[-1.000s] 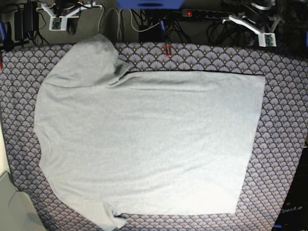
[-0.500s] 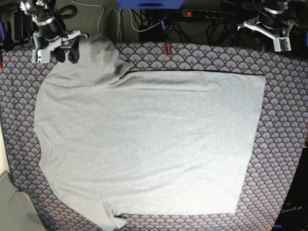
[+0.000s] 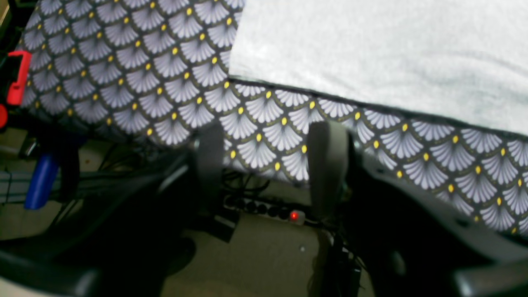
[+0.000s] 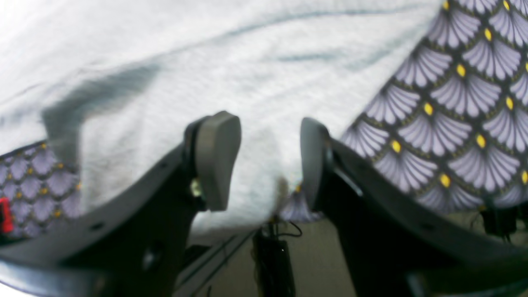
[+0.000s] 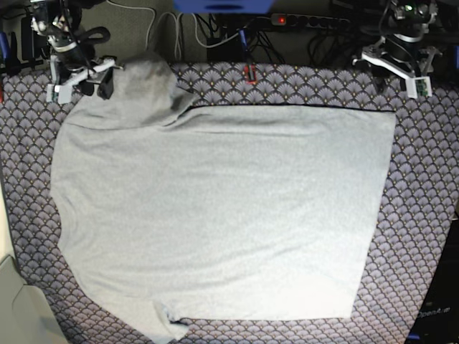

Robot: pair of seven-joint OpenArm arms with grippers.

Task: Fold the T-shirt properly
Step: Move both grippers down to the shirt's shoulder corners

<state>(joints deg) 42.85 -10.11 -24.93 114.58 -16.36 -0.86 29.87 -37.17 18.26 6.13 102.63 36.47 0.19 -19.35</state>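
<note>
The light grey T-shirt (image 5: pixel 215 208) lies flat on the tablecloth (image 5: pixel 423 215), plain side up, with no lettering showing. One sleeve (image 5: pixel 140 89) reaches the back left edge; the other (image 5: pixel 161 322) lies at the front left. My right gripper (image 5: pixel 95 87) is open at the back sleeve's outer edge. In the right wrist view, the right gripper (image 4: pixel 264 165) has the sleeve hem (image 4: pixel 255 165) between its fingers without touching it. My left gripper (image 5: pixel 396 77) is open above the back right edge. In the left wrist view, the left gripper (image 3: pixel 268 165) sits just short of the shirt's corner (image 3: pixel 239 70).
A red clip (image 5: pixel 250 73) sits on the table's back edge, also in the left wrist view (image 3: pixel 16 78). A power strip with a red light (image 5: pixel 281 19) and cables lie behind the table. A pale grey object (image 5: pixel 18 308) stands at the front left corner.
Both arms have come in from behind the table. The right gripper has reached the back sleeve. The left gripper has moved toward the shirt's back right corner. The shirt has not moved.
</note>
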